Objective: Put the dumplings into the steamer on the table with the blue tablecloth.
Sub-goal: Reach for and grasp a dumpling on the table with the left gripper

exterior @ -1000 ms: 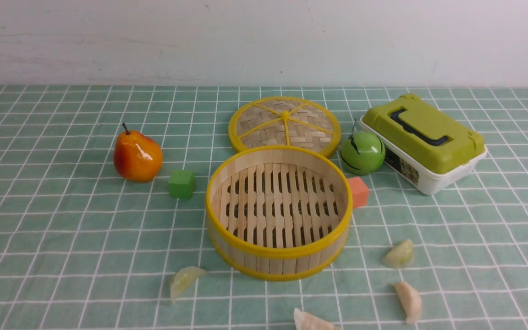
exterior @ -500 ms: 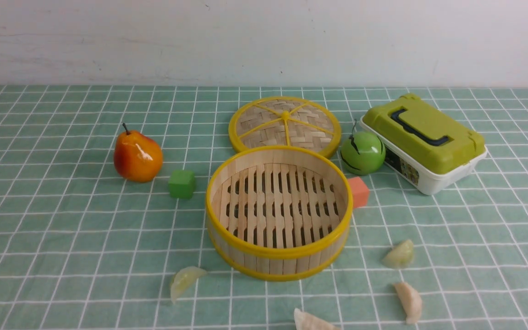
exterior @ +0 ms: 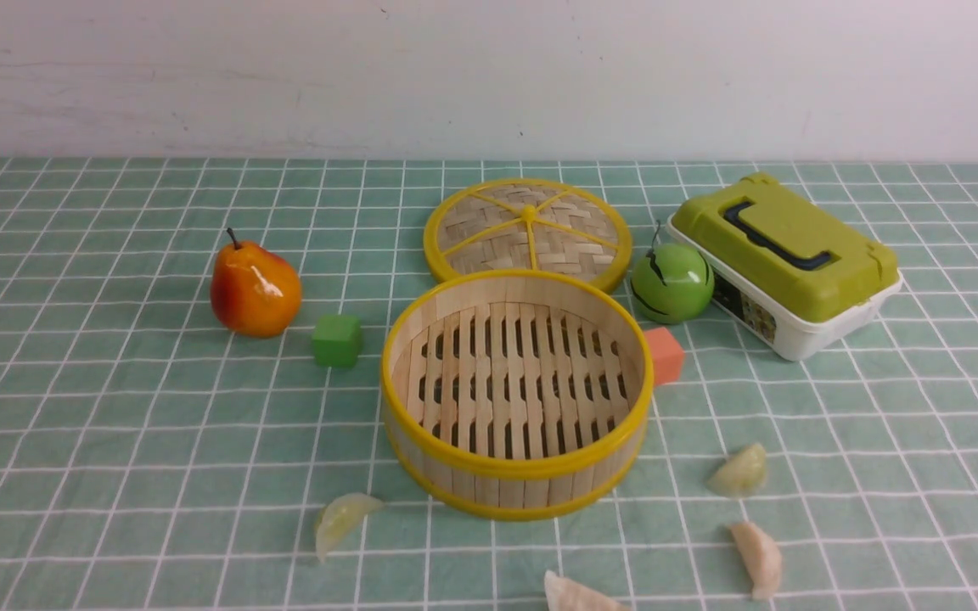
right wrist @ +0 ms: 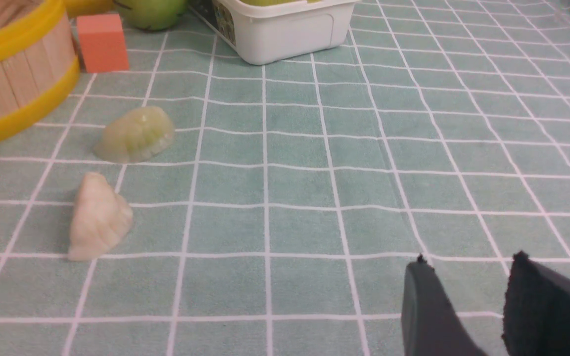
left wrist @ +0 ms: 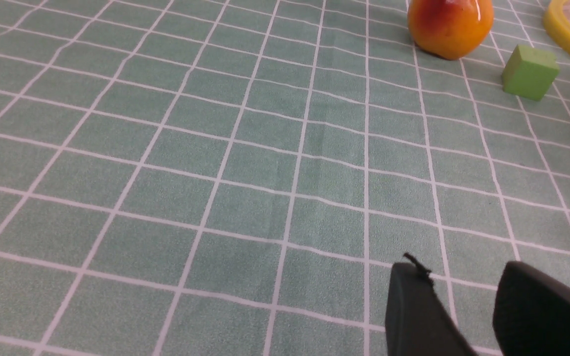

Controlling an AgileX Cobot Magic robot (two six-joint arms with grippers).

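No dumpling is in the basket yet, so I judge the task to be at its first step: reaching for one and picking it.

The left gripper (left wrist: 463,277) hangs low over the teal-green checked tablecloth (exterior: 115,424). Its two dark fingers stand apart with only cloth between them, so it holds nothing. The glossy orange-red pear (exterior: 254,288) and the small green cube (exterior: 337,340) are well apart from it, with wide bare cloth between. The piece for this arm is the left greenish-yellow pleated dumpling (exterior: 340,519), which lies near the front left of the round bamboo steamer with yellow rim bands (exterior: 516,484). The slatted floor of the steamer is bare. A cream-white dumpling (exterior: 578,596) lies in front of it, partly cut by the edge of the front view.

Behind the steamer is the flat woven lid (exterior: 527,227). The salmon block (exterior: 666,355) sits just beside the right wall, with the green apple (exterior: 672,283) and the white box with green cover (exterior: 782,263) further back.

On the right lie the second greenish dumpling (exterior: 739,472) and the second cream-white dumpling (exterior: 758,556), near each other but apart, with open cloth around them. The right gripper (right wrist: 468,269) is also parted and empty, and it is off to their right.

I think the next move needs a low approach, a grip across the narrow body, and then a lift above the yellow rim before crossing it.
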